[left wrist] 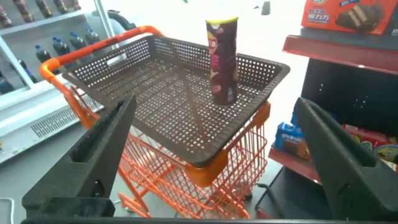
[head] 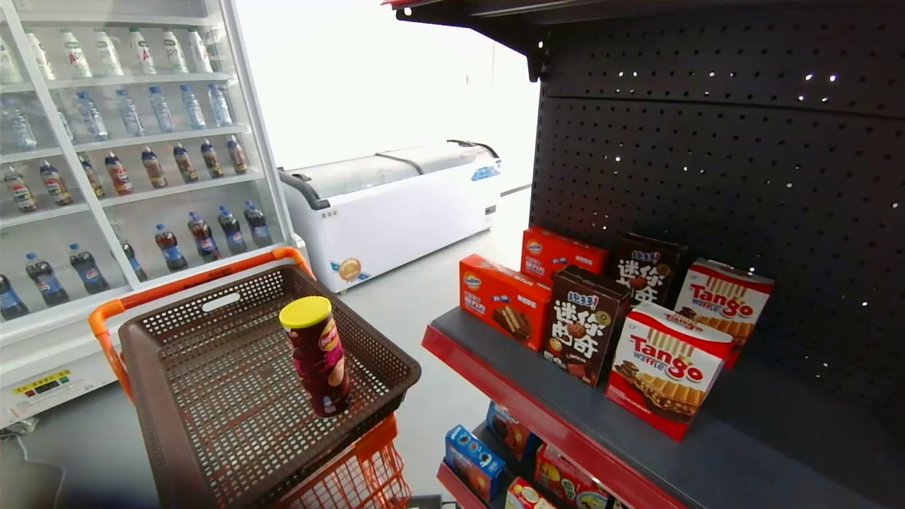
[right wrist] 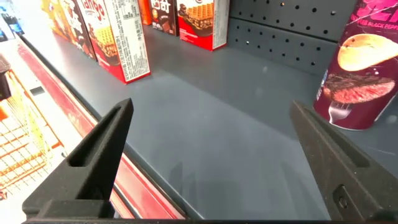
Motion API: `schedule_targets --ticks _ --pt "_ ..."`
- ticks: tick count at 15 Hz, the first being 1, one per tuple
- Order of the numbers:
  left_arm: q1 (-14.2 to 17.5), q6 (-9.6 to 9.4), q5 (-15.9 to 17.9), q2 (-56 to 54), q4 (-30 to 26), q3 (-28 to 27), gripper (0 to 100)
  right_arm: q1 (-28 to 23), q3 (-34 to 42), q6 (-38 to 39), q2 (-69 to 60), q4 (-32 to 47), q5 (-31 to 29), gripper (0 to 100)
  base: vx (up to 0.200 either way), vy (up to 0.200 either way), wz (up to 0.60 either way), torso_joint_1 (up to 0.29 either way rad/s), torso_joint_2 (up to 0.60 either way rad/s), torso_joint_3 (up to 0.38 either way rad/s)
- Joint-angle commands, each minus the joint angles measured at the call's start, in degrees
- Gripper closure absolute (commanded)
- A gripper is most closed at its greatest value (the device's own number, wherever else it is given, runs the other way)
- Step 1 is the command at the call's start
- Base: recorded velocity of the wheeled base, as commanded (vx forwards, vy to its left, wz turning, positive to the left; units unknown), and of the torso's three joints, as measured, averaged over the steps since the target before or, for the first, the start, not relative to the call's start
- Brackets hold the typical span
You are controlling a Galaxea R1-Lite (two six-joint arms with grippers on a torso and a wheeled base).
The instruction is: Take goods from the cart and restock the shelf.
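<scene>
A: Checked the left jaws first: spread wide, nothing between them, held short of the near edge of the brown perforated basket.

B: And the right jaws?

A: Spread wide too, empty, poised over the grey shelf board, with a purple crisp tube upright just beside one finger.

B: Found the thing left to move?

A: Found a yellow-lidded crisp tube upright in the basket, toward its shelf-side rim, touching nothing but the basket floor. Saw the basket seated on top of the orange cart.

B: Judged how to handle it?

A: Judged it light and stiff, a cardboard cylinder by the look, with a glossy wall. So likely slippery, and quick to topple, being tall and narrow. Would have closed on the middle of the body, square across it, well below the lid. Reckoned on losing the plastic lid if gripped there, and on denting the wall if squeezed hard.

B: Room on the shelf?

A: Noted bare board in front and to the right of the wafer boxes, with chocolate biscuit boxes and orange-red boxes ranked further left.
</scene>
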State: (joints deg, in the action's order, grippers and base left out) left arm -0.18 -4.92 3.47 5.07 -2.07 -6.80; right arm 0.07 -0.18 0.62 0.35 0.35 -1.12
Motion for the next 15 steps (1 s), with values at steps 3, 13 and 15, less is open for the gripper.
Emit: schedule_targets --ticks 3,13,15 --pt "0.8 -1.75 -5.23 43.09 3.48 -19.83 0 0.01 0.01 -0.01 0.09 0.0 -0.02 0 0.0 0.0 0.0 0.0 0.0 0.0" --pt "-5.79 2.11 -1.72 87.83 34.06 -24.05 0 0.01 0.01 -0.01 0.09 0.0 -0.02 0 0.0 0.0 0.0 0.0 0.0 0.0" --pt "-6.15 2.2 -1.8 92.66 39.25 -23.26 0 0.01 0.01 -0.01 0.09 0.0 -0.02 0 0.0 0.0 0.0 0.0 0.0 0.0"
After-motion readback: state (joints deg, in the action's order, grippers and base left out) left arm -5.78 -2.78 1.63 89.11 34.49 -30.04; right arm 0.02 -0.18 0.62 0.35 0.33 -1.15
